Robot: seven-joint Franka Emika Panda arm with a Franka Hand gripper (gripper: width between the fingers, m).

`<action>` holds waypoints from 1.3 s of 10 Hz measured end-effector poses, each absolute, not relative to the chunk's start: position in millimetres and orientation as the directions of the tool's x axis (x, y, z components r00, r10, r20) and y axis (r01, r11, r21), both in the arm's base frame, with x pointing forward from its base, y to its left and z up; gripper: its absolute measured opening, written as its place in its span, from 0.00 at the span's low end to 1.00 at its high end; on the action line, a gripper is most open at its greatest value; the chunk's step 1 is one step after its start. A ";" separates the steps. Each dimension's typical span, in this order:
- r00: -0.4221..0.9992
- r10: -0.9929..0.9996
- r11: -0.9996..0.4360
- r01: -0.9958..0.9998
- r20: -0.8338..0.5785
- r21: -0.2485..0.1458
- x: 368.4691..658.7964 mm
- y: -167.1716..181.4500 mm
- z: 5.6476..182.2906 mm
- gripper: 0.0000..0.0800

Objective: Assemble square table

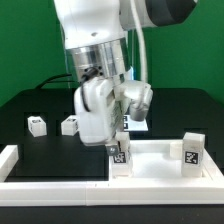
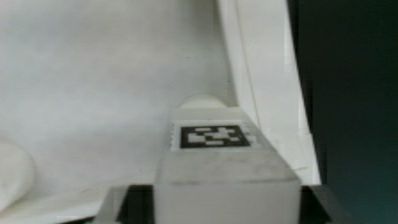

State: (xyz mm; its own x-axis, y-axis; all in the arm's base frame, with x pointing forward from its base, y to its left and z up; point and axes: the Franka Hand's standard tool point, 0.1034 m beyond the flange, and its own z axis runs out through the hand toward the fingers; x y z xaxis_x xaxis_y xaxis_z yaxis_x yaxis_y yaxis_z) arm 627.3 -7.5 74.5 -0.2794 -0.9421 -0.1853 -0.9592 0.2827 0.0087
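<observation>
The square table's white panel (image 1: 155,162) lies at the front, right of centre in the exterior view. My gripper (image 1: 118,148) is shut on a white tagged leg (image 1: 120,158) and holds it upright at the panel's left corner. In the wrist view the leg (image 2: 217,150) fills the gap between my dark fingers (image 2: 135,206), its tag facing the camera, with the panel (image 2: 98,90) behind it. I cannot tell whether the leg touches the panel. Another leg (image 1: 193,150) stands upright at the panel's right end. Two more legs (image 1: 37,124) (image 1: 70,125) lie on the black table at the left.
A long white rail (image 1: 70,183) runs along the front edge and another rail (image 1: 10,160) sits at the left. The black tabletop (image 1: 45,150) stretches between the loose legs and the rails. A green wall stands behind.
</observation>
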 end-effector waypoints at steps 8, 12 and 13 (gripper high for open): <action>0.446 -0.892 -0.439 -0.893 -0.069 -0.094 628.3 -13.6 71.9 0.81; 0.767 -0.642 -0.764 -0.641 -0.004 -0.073 635.0 -7.5 77.8 0.81; 0.757 -0.653 -0.755 -0.652 -0.006 -0.072 634.7 -8.6 77.3 0.81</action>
State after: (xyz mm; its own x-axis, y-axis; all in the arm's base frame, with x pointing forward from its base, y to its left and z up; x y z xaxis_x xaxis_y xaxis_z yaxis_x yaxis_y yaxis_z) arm 634.7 -8.6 77.3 0.7573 -0.6531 -0.0056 -0.6517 -0.7551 -0.0718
